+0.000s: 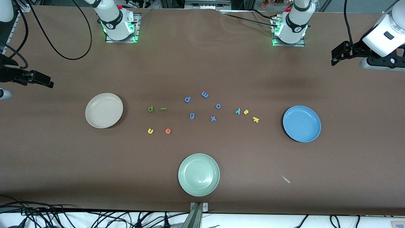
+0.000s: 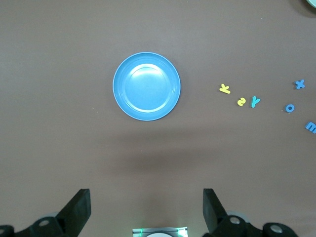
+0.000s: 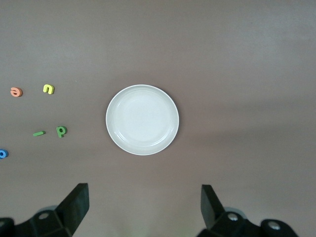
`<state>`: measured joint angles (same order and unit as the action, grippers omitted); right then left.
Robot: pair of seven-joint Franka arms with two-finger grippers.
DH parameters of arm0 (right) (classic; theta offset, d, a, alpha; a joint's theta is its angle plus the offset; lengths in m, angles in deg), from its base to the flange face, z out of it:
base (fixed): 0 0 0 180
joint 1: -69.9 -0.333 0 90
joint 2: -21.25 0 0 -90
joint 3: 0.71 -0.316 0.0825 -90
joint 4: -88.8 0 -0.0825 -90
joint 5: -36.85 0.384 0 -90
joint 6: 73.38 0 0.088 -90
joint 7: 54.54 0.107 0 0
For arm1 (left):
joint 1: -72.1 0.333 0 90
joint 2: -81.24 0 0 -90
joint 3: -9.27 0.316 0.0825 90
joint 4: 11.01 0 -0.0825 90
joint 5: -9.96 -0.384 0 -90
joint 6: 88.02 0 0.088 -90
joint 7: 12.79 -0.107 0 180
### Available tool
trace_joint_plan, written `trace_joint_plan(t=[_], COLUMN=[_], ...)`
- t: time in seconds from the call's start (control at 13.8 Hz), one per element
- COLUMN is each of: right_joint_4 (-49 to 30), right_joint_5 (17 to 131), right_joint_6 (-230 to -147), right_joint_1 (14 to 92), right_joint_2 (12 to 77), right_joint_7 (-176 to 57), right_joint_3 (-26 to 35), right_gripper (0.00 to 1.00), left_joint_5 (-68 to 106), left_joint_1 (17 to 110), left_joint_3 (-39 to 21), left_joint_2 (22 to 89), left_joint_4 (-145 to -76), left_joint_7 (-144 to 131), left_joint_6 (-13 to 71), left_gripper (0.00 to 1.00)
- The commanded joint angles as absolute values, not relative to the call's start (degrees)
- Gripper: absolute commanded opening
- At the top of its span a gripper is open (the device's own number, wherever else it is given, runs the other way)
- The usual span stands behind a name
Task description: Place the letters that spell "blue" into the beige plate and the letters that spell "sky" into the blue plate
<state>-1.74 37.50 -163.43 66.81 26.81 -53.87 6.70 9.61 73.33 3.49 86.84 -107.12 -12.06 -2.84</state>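
Nothing is sitting in either target plate yet, so all 7 letters are still waiting on the brown table (image 1: pixel 63 164). The beige plate (image 1: pixel 104 110) is lying toward the right arm's end of the table, and the 4 letters for "blue" are lying just beside it toward the table's middle: the green b (image 1: pixel 150 109) and the thin green l (image 1: pixel 163 108) in 1 row, the yellow u (image 1: pixel 150 130) and the orange e (image 1: pixel 168 131) in a second row nearer the front camera. The l is lying flat with its long axis running along the table's length, pointing from the beige plate toward the middle. The blue plate (image 1: pixel 302 123) is sitting toward the left arm's end, with the teal y (image 1: pixel 238 111), the yellow s (image 1: pixel 246 111) and the yellow k (image 1: pixel 256 119) strung out beside it. Between the 2 groups, 5 blue-coloured letters (image 1: pixel 191 116) are lying scattered (not wanted), and a pale green plate (image 1: pixel 198 174) is sitting near the table's front edge. The right gripper (image 3: pixel 143 210) is hanging high over its end of the table, fingers spread wide and holding nothing, looking down on the beige plate; it is the nearer arm for "blue". The left gripper (image 2: pixel 147 210) is likewise hanging over its own end, fingers spread and empty, nearer to "sky". Each arm would need to be reaching toward the table's middle.
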Motion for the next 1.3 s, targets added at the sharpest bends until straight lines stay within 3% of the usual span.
trace_joint_plan(t=[0.0,0.36,0.8,1.23], right_joint_4=[-0.5,-0.5,-0.5,-0.5], right_joint_5=[37.8,37.8,37.8,37.8], right_joint_6=[-162.5,-162.5,-162.5,-162.5], right_joint_1=[66.9,66.9,66.8,66.8], right_joint_2=[27.2,27.2,27.1,27.1], right_joint_7=[-55.0,-54.9,-54.9,-54.9], right_joint_3=[6.7,6.7,6.7,6.6], right_gripper=[1.00,1.00,1.00,1.00], left_joint_5=[10.8,11.1,12.9,12.9], left_joint_1=[73.5,72.6,70.0,67.7], left_joint_3=[3.5,3.5,1.7,1.7], left_joint_2=[86.1,84.1,78.4,65.9], left_joint_4=[-105.6,-106.2,-115.0,-115.1], left_joint_7=[-11.9,-12.7,-12.3,-12.4], left_joint_6=[-4.2,-3.0,12.1,27.0], left_gripper=[1.00,1.00,1.00,1.00])
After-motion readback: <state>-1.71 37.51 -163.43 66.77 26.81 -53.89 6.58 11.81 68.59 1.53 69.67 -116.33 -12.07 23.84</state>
